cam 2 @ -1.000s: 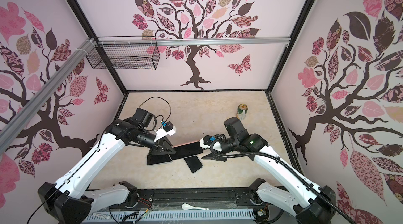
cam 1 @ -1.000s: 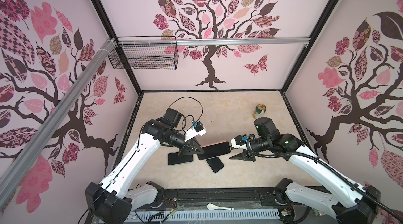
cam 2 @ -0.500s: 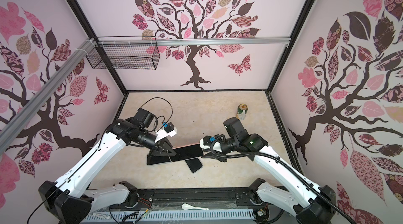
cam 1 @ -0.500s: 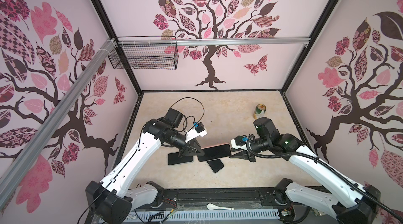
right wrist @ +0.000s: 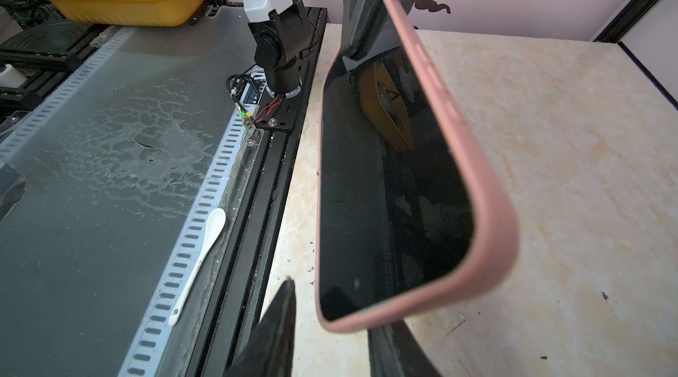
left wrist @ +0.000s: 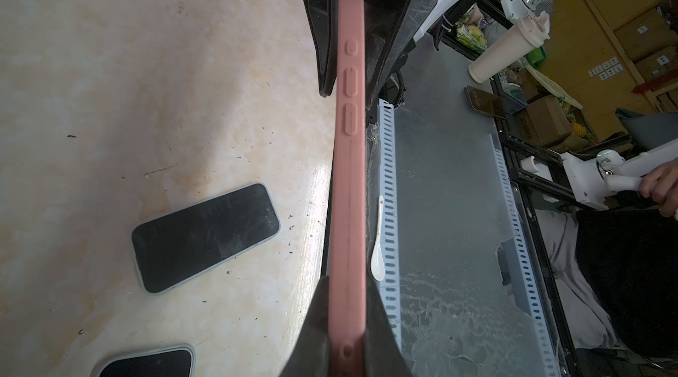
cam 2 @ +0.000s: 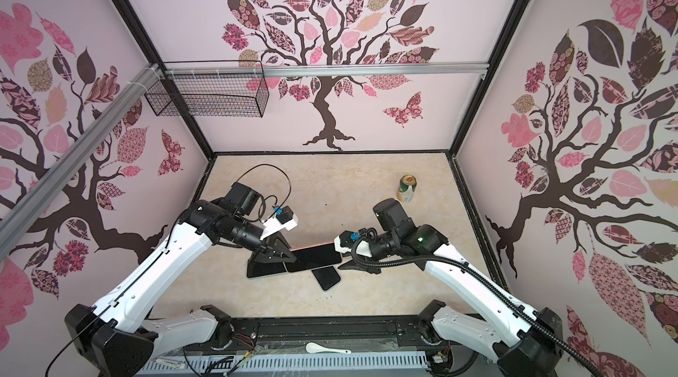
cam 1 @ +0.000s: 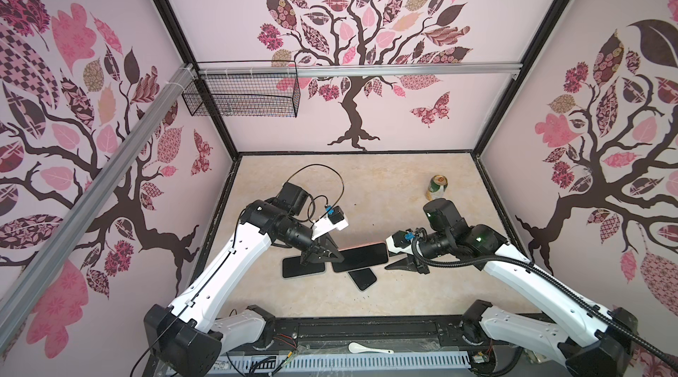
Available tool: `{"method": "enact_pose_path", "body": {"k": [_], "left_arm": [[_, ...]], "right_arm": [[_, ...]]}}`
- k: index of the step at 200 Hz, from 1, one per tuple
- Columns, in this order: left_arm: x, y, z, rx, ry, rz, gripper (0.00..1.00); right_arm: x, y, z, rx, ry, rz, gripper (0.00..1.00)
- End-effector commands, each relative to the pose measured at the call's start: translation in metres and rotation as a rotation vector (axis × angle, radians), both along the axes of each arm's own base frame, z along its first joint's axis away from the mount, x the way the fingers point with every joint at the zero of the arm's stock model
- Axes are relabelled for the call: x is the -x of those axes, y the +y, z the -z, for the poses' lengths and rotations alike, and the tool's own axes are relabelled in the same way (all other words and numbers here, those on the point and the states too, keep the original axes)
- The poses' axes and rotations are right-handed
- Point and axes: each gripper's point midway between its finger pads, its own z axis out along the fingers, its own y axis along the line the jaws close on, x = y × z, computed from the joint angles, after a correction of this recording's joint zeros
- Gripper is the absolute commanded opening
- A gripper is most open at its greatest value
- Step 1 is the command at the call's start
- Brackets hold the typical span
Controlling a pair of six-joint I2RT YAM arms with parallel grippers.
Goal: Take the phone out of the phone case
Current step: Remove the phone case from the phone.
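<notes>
1. while it hangs clear of the surface (cam 1: 385,191), the phone (right wrist: 367,191) sits fully inside its pink phone case (left wrist: 348,173).
2. my left pincer (cam 1: 332,254) is clamped tight on one end of the case.
3. my right pincer (cam 1: 392,260) straddles the other end, jaws parted, with a gap on the screen side.
4. a second handset (cam 1: 303,268) and a third handset (cam 1: 362,279) lie underneath.
5. a can (cam 1: 437,188) stands well apart.

pink phone case (right wrist: 493,232) — black phone (right wrist: 367,191)

A spare phone (cam 1: 293,268) lies on the table (cam 1: 367,191) under the left pincer (cam 1: 335,256), a second phone (cam 1: 362,279) between both pincers. A can (cam 1: 437,188) stands beyond the right pincer (cam 1: 390,260); a spoon (cam 1: 368,348) lies well in front.
</notes>
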Motion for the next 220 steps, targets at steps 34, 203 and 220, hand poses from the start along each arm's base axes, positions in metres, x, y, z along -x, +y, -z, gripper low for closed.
{"method": "enact_pose_path", "body": {"k": [34,203,220], "left_arm": [[-0.004,-0.011,-0.027,0.09,-0.07,0.023,0.0],[-0.019,-0.009,-0.025,0.017,-0.135,0.001,0.0],[-0.026,-0.011,-0.03,0.018,-0.159,0.003,0.0]], "right_arm": [[0.007,0.005,-0.004,0.012,0.016,-0.043,0.36],[0.008,0.01,-0.008,-0.018,-0.073,-0.064,0.06],[0.005,0.013,-0.011,-0.047,-0.128,-0.045,0.0]]}}
